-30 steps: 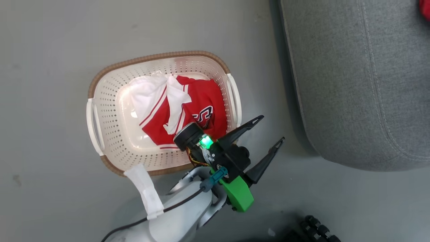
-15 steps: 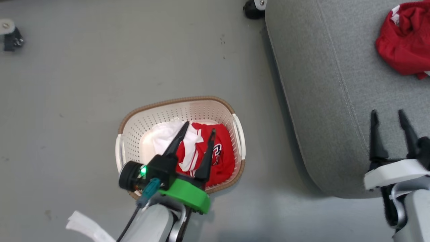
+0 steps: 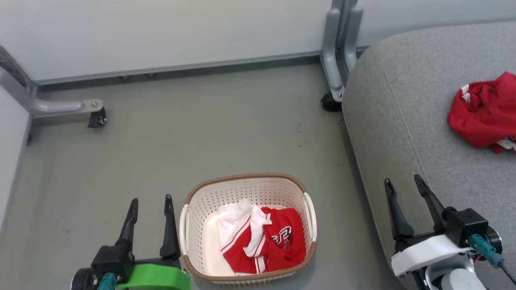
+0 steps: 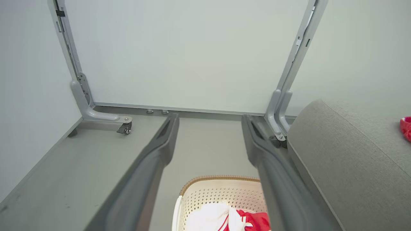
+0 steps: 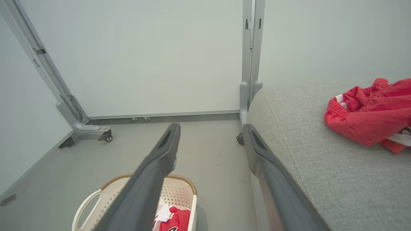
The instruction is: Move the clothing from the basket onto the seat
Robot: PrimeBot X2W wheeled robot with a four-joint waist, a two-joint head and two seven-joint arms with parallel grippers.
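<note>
Clothing (image 3: 262,241), red with white trim plus a white piece: heaped in the basket (image 3: 242,190) at the lower middle of the head view. Another red garment (image 3: 481,110) lies on the seat (image 3: 403,121) at the right edge.
Expect the heap to be light, limp and quick to bunch, and likely to drape and trail over the perforated wall. You should pinch a raised fold at the top of the heap, not a flat edge. Your left gripper (image 3: 151,198), lower left, and right gripper (image 3: 402,179), lower right, both stand spread wide, holding nothing.
</note>
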